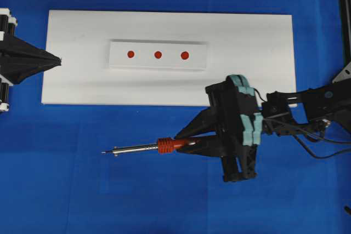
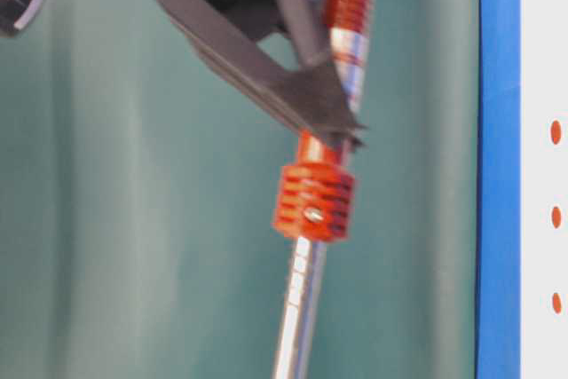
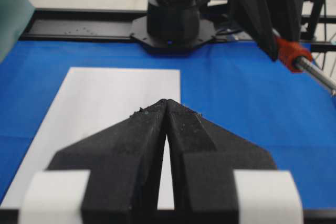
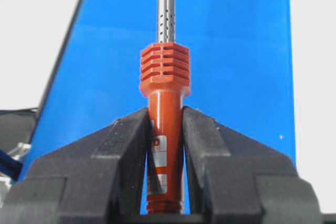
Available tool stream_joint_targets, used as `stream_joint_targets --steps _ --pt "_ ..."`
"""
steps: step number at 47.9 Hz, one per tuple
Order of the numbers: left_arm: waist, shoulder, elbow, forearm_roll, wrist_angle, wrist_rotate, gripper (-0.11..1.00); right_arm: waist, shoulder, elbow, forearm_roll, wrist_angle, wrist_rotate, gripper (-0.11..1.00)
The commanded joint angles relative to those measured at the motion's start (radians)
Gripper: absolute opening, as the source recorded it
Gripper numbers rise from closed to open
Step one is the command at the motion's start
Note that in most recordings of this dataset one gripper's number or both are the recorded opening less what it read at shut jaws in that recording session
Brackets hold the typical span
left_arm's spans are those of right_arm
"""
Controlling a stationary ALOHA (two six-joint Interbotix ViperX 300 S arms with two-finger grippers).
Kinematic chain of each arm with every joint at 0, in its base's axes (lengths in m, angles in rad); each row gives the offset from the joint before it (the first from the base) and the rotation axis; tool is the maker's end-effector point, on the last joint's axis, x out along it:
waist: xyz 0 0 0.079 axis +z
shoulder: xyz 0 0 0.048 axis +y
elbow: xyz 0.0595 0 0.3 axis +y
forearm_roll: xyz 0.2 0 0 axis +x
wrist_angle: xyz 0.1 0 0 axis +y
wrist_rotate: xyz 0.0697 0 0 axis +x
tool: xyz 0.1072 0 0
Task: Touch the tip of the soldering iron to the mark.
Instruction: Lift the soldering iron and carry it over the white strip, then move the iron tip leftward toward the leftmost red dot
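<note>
My right gripper [image 1: 184, 142] [image 4: 164, 112] is shut on the red-orange handle of the soldering iron [image 1: 164, 146] [image 4: 164, 72]. The iron lies level over the blue mat, its silver shaft pointing left to the thin tip [image 1: 104, 152]. The table-level view shows the iron [image 2: 312, 201] close up under a black finger [image 2: 297, 95]. Three red marks [image 1: 158, 55] sit in a row on a raised white strip [image 1: 118, 61], above and apart from the tip. My left gripper [image 1: 57, 60] [image 3: 166, 103] is shut on nothing, at the board's left edge.
The strip lies on a large white board [image 1: 247, 47] on the blue mat [image 1: 66, 179]. The right arm's body and cables [image 1: 307, 119] cover the board's lower right corner. A black frame rail [image 1: 344, 4] runs along the right edge.
</note>
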Motion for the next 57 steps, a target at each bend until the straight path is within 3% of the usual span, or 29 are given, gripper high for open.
stream_joint_targets --steps 1,15,24,39,51,57 --pt "0.002 0.003 -0.011 0.002 -0.009 -0.002 0.0 -0.006 -0.023 -0.011 -0.003 0.0 -0.002 0.06" --pt "0.002 0.003 -0.009 0.002 -0.009 -0.002 0.0 -0.075 -0.023 -0.009 -0.046 0.072 -0.031 0.06" --pt "0.002 0.003 -0.009 0.002 -0.011 -0.002 0.0 -0.186 -0.025 -0.014 -0.124 0.169 -0.048 0.06" --pt "0.002 0.003 -0.009 0.002 -0.005 -0.002 0.0 -0.362 -0.025 -0.028 -0.311 0.253 -0.055 0.06" --pt "0.003 0.003 -0.009 0.002 -0.005 -0.002 0.0 -0.436 -0.023 -0.049 -0.388 0.282 -0.058 0.06" --pt "0.002 0.003 -0.009 0.002 -0.003 -0.002 0.0 -0.449 -0.02 -0.055 -0.399 0.287 -0.058 0.06"
